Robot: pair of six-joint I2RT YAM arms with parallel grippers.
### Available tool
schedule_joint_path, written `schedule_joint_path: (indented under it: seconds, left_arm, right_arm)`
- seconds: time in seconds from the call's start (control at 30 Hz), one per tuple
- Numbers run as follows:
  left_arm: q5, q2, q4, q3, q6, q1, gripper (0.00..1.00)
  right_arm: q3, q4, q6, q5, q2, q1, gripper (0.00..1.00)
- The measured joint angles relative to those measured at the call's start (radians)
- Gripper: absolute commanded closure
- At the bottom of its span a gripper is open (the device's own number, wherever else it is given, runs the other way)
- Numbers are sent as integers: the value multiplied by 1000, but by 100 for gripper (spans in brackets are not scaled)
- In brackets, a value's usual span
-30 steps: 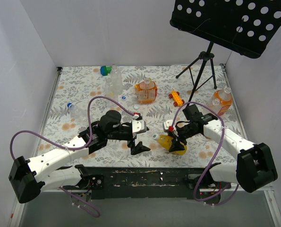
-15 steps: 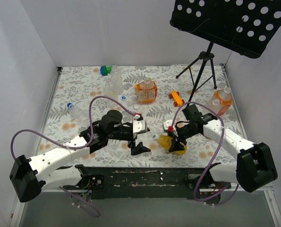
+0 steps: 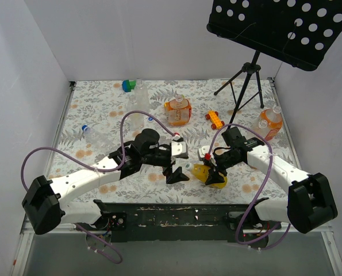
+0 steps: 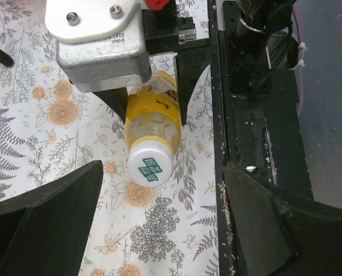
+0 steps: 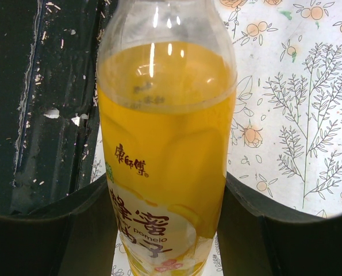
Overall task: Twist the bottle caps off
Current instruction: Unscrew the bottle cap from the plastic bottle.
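A bottle of yellow liquid (image 3: 210,176) is held up at a tilt near the table's front edge. My right gripper (image 3: 215,168) is shut on its body; in the right wrist view both fingers press the bottle's (image 5: 165,144) sides around the gripper's middle (image 5: 168,230). The white bottle cap (image 4: 150,167), printed green, points at my left gripper (image 4: 153,230). That gripper is open, one finger (image 4: 44,224) on each side, and the cap sits just ahead of the gap, untouched. From above, the left gripper (image 3: 179,168) is right beside the cap (image 3: 188,167).
Other bottles stand farther back: an orange one (image 3: 177,111), another at the right wall (image 3: 269,122), clear ones (image 3: 139,98), and one lying at the left (image 3: 93,135). There is also an orange toy car (image 3: 214,119), a green-blue block (image 3: 128,86) and a music stand tripod (image 3: 245,80).
My left arm has swung right and brought its gripper up to the yellow bottle's cap, its jaws a little narrower. The right gripper and the bottle have not moved.
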Motion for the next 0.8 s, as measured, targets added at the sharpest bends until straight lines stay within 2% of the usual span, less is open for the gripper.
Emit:
schedule_joint_path:
  seconds: [0.2, 0.3, 0.37, 0.47, 0.67, 0.73, 0.8]
  left_arm:
    - [1, 42, 6, 28, -13, 0, 47]
    - [3, 65, -2, 46, -20, 0, 69]
    - [0, 78, -4, 54, -21, 0, 78]
    - [1, 83, -6, 57, -26, 3, 99]
    - [-25, 90, -39, 80, -92, 3, 100]
    - [-52, 90, -46, 85, -159, 3, 100]
    - [-97, 90, -52, 89, -293, 1, 100]
  right_arm:
    - [0, 0, 0, 0, 0, 0, 90]
    - [0, 0, 0, 0, 0, 0, 90]
    - [0, 0, -1, -1, 0, 0, 90]
    - [0, -3, 0, 0, 1, 0, 90]
    - [0, -2, 1, 0, 1, 0, 90]
    - [0, -2, 1, 0, 1, 0, 90]
    - [0, -2, 2, 0, 1, 0, 90]
